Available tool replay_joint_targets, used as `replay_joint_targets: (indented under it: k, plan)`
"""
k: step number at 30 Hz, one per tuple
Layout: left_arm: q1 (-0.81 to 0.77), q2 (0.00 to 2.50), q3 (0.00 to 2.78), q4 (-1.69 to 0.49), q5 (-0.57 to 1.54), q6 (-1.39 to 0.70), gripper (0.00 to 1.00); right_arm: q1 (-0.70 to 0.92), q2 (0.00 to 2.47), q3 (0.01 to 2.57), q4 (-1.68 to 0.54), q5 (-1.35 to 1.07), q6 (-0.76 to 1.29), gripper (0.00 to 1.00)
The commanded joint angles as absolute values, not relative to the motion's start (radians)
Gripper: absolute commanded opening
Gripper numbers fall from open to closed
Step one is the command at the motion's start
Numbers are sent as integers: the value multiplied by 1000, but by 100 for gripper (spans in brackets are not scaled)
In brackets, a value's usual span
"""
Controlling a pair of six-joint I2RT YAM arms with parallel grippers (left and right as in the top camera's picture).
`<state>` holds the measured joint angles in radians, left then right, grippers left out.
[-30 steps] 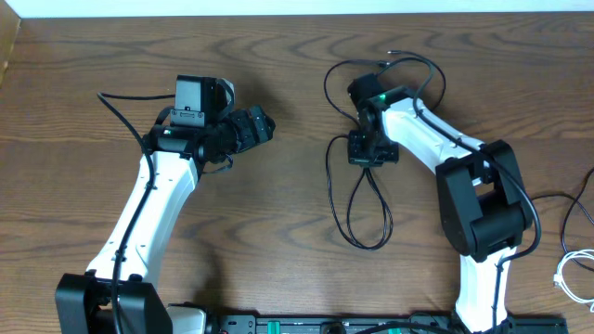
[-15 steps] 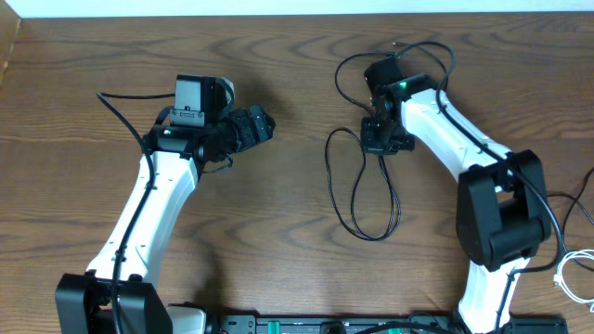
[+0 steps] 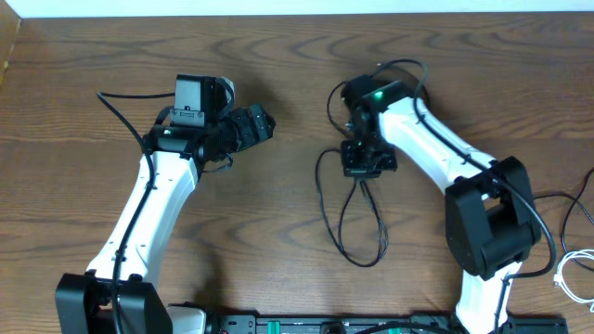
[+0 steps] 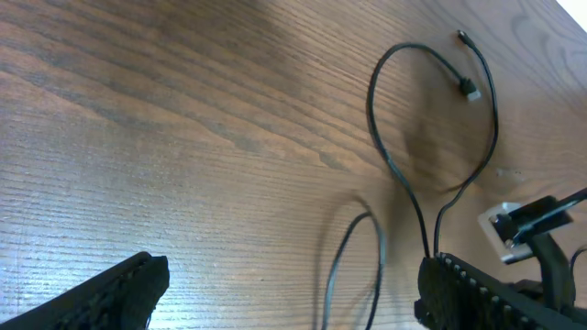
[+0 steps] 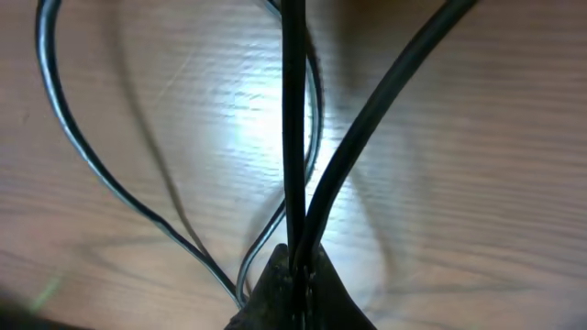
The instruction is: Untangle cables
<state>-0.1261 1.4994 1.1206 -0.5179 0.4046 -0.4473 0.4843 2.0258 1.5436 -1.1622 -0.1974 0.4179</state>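
The wooden table (image 3: 278, 223) fills the overhead view, its grain running from 9 to 3 o'clock. The left arm (image 3: 153, 199) rises from the 7 o'clock corner and bends toward 1 o'clock. The right arm (image 3: 436, 148) climbs from the 5 o'clock corner and reaches toward 10 o'clock, ending just right of the table's middle.

The long black cable (image 3: 325, 218) lies there. Two narrow loops trail from the right arm's wrist toward 6 o'clock, and a smaller loop curls round the wrist at 12 o'clock. In the left wrist view the same cable arcs across the wood, with a small black plug (image 4: 470, 89) at its 1 o'clock end. The white cable (image 3: 564, 274) lies well apart, bunched at the table's 4 o'clock edge beside the right arm's base.

The left gripper (image 3: 263, 125) points toward 3 o'clock with its fingers (image 4: 101, 298) spread wide and nothing between them. The right gripper (image 5: 298, 266) is clenched on the black cable. In its wrist view two strands run up toward 12 o'clock from the pinched fingertips, while thinner loops lie on the wood at 9 o'clock.
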Motion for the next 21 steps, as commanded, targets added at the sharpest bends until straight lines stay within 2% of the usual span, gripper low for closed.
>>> replay_joint_targets:
  k: [1,9,13,16,21]
  plan:
    - [-125,1491,1123,-515,391,-438,93,521,2011,1509,-1148,-140,492,2]
    - [-125,1491,1123,-515,391,-438,93,607,2011,1383,-955,-140,491,2]
    - [-125,1491,1123,-519,374,-438,93,650,2011,1366,-810,-14,469,9]
    - [-125,1491,1123,-540,291,-438,93,658,2011,1366,-748,79,470,15]
    - [-115,1491,1123,-603,62,-439,93,653,2011,1366,-678,87,469,18]
